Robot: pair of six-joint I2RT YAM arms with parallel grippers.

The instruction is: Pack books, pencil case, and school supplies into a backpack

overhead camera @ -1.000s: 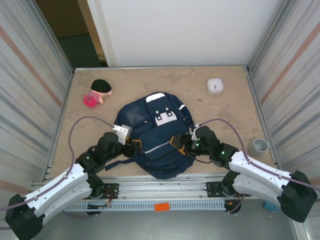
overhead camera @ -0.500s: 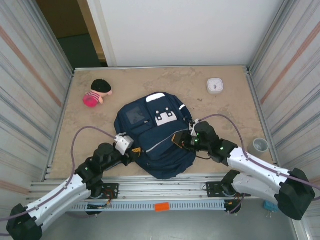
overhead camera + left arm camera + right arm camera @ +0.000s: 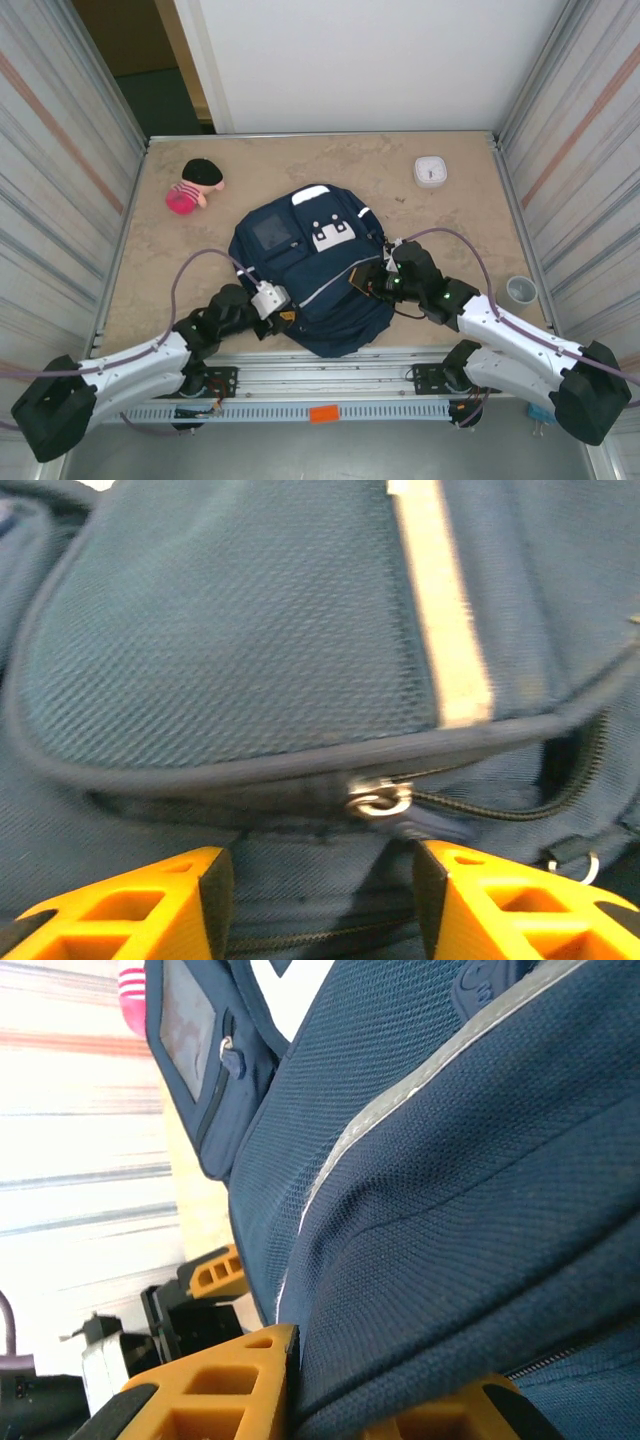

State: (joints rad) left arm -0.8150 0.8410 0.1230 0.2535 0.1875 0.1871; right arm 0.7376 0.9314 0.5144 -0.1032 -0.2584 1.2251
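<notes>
Backpack (image 3: 310,255) zip partly open, closing seemingly left; right fingers (image 3: 215,1390) pinch its fabric, left fingers (image 3: 130,910) spread at zipper pull (image 3: 380,800).

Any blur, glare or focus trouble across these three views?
Top external: sharp and evenly lit across the backpack. Left wrist: smeared, with the zipper pull and white stripe soft-edged. Right wrist: the fabric weave is crisp up close, and the wall at the left is washed out bright.

No legible txt/nos. anywhere; white patch (image 3: 331,235) on backpack (image 3: 310,295) too small to read.
</notes>
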